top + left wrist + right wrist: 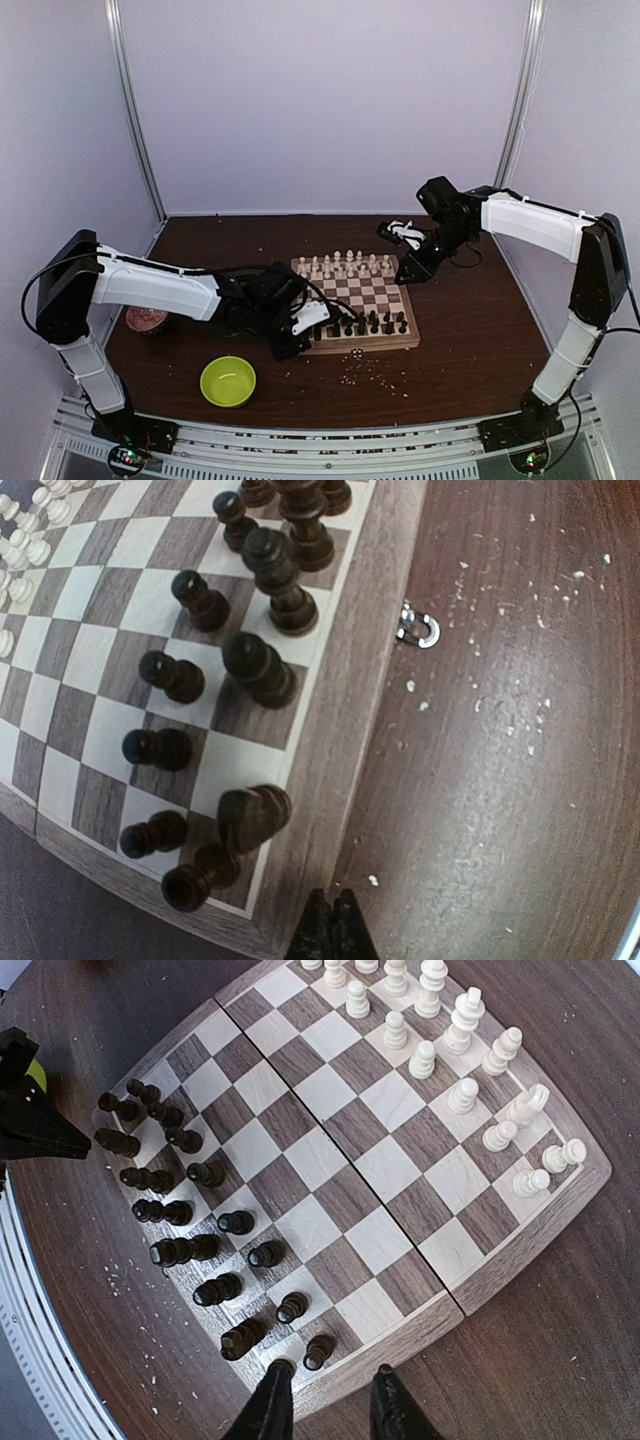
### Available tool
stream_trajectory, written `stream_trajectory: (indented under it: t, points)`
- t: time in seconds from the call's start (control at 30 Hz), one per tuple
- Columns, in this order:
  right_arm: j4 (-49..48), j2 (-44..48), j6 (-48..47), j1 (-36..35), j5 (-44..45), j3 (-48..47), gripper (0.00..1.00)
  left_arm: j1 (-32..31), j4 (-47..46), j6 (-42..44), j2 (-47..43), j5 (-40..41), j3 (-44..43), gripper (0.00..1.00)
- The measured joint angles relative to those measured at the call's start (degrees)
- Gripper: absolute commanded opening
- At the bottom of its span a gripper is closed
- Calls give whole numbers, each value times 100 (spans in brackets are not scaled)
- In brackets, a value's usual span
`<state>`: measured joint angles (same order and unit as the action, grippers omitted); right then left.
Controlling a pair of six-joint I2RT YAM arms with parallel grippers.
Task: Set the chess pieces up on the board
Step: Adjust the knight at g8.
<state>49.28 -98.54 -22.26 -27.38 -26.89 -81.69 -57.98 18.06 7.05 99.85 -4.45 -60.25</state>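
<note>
The board (372,290) lies mid-table. Pale pieces (345,265) stand in its far two rows, dark pieces (368,322) in its near two rows. In the left wrist view the dark pieces (258,668) stand close, the nearest ones (250,818) leaning by the corner. My left gripper (296,345) is shut and empty (332,932), over the board's near rim (330,780) at its left corner. My right gripper (408,272) is open (330,1385) above the board's right edge, beside a dark pawn (318,1351). Pale pieces (462,1095) show there too.
A lime-green bowl (228,381) sits near the front left, and a reddish round thing (146,320) lies by the left arm. Pale crumbs (372,372) lie scattered before the board. A small metal latch (418,630) sticks out from the board's side.
</note>
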Motion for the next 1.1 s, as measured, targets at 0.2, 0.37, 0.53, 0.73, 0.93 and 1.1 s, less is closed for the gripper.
stream_trajectory:
  t: [0.2,0.37,0.53,0.73,0.93,1.1]
  points:
    - [-114,81,-2,55,-85,66,29,0,0,111,291,208,-348,0]
    - [-129,81,-2,103,-149,103,29,0,9,168,431,297,-455,0]
    - [-133,81,-2,114,-168,120,29,0,7,192,535,376,-540,0]
    - [-136,81,-2,116,-184,122,29,0,7,210,706,426,-645,0]
    - [-133,81,-4,125,-205,122,29,-46,136,249,675,415,-662,0]
    - [9,94,-39,251,-243,46,32,-96,496,310,249,380,-662,4]
